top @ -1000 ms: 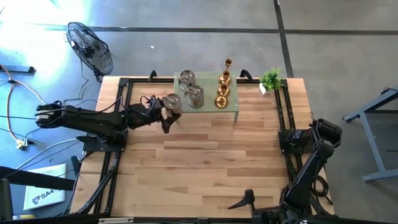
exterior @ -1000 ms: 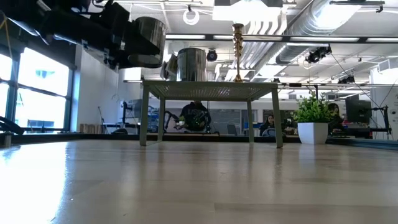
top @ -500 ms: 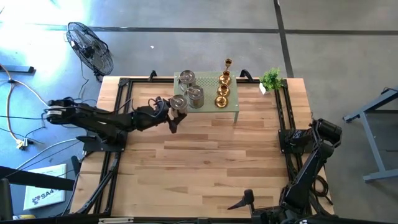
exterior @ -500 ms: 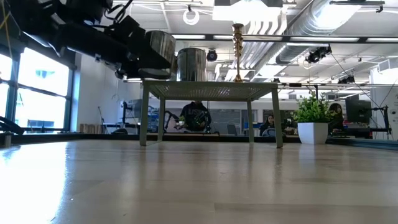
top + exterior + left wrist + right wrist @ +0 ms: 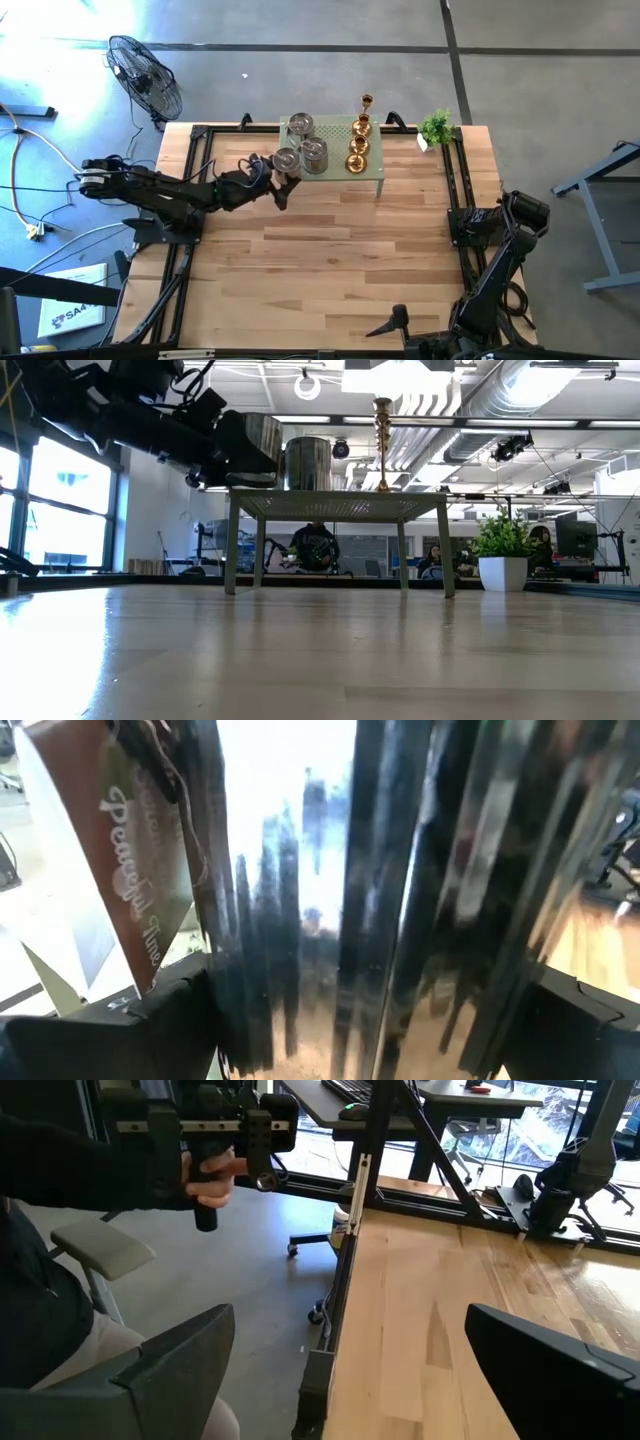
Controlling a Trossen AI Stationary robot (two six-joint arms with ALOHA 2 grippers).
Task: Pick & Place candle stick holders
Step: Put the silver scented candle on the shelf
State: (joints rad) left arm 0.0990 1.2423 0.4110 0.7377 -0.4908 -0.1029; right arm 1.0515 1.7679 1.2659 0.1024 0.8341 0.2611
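Presently catalogued, from the overhead view: a green perforated stand [image 5: 368, 172] at the far middle of the wooden table [image 5: 330, 270]. On it, three gold candle stick holders [image 5: 358, 142] in a line at its right half, and two silver-grey holders [image 5: 307, 140] at its left half. A third silver-grey holder [image 5: 286, 160] sits at the stand's left edge, clasped between the fingers of the left gripper [image 5: 281, 172], whose arm reaches in from the table's left side. Whether this holder rests on the stand's top or hangs just above it cannot be told. The left wrist view is filled by the holder's shiny ribbed wall [image 5: 380, 900], with a brown tag [image 5: 130, 870] hanging beside it. In the low view the held holder [image 5: 258, 445] shows level with the stand's top. Right gripper [image 5: 392, 322]: parked at the table's near right edge, fingers spread, nothing between them. Small potted plant [image 5: 436, 127]: far right corner, just beside the stand. Floor fan [image 5: 145, 78]: off the table, far left.
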